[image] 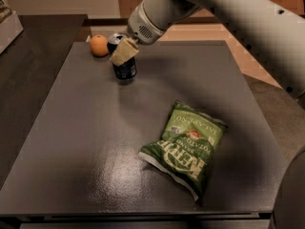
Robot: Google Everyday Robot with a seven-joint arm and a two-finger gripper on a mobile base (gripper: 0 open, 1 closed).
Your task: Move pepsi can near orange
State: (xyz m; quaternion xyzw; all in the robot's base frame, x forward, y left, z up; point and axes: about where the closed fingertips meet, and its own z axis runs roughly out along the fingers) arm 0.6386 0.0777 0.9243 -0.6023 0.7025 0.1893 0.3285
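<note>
a dark grey worktop (95,128) seen from its near edge. near the far left corner, the robot's tool (120,47) grips a dark drink can (125,71), one pale finger (124,53) pressed across its near side just under the silver top. the can is upright, just right of an orange (99,45) sitting closer to the far edge, not touching it. a green crisp bag (186,144) lies toward the near right corner.

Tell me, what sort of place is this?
Probably an office snack area: a dark table holds an orange and green chip bag; the pincer grips a pepsi can near the orange.
</note>
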